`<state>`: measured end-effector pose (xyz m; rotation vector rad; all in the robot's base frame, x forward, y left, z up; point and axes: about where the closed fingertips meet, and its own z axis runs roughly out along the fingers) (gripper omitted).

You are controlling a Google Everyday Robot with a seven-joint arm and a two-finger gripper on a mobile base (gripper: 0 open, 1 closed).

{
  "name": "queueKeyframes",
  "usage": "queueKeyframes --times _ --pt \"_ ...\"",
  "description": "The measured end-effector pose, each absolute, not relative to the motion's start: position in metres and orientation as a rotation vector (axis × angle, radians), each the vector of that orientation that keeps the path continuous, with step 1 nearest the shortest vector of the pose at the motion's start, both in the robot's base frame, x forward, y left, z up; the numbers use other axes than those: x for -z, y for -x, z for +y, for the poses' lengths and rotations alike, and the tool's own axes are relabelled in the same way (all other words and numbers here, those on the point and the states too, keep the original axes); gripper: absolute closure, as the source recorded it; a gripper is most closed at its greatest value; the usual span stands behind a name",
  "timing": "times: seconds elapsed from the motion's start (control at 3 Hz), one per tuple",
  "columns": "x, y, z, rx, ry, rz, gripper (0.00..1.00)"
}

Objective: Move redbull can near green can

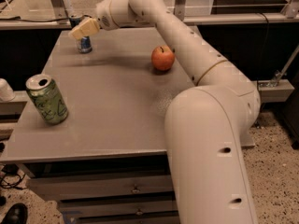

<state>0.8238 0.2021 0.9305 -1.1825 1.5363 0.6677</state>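
Note:
The redbull can [84, 44] stands upright at the far left of the grey table [112, 101]; its blue-and-silver lower part and dark top show, the middle is hidden behind my gripper. My gripper [82, 29] hangs right in front of the can's middle. The green can [46, 99], light green with a silver top, stands upright near the table's left front edge, well apart from the redbull can.
A red apple [162, 58] sits on the table to the right of the redbull can, close under my arm [187, 45]. A white object [4, 89] lies off the table's left edge. Drawers [103, 190] are below the tabletop.

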Motion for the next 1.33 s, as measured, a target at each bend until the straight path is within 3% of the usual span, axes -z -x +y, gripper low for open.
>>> queueKeyframes --times 0.33,0.67,1.33 --pt "-0.923 -0.821 0.227 -0.702 1.191 1.543 0.0" --pt "-0.917 -0.818 0.239 -0.717 1.197 1.553 0.18" --pt "-0.916 -0.817 0.227 -0.705 1.181 1.565 0.64"
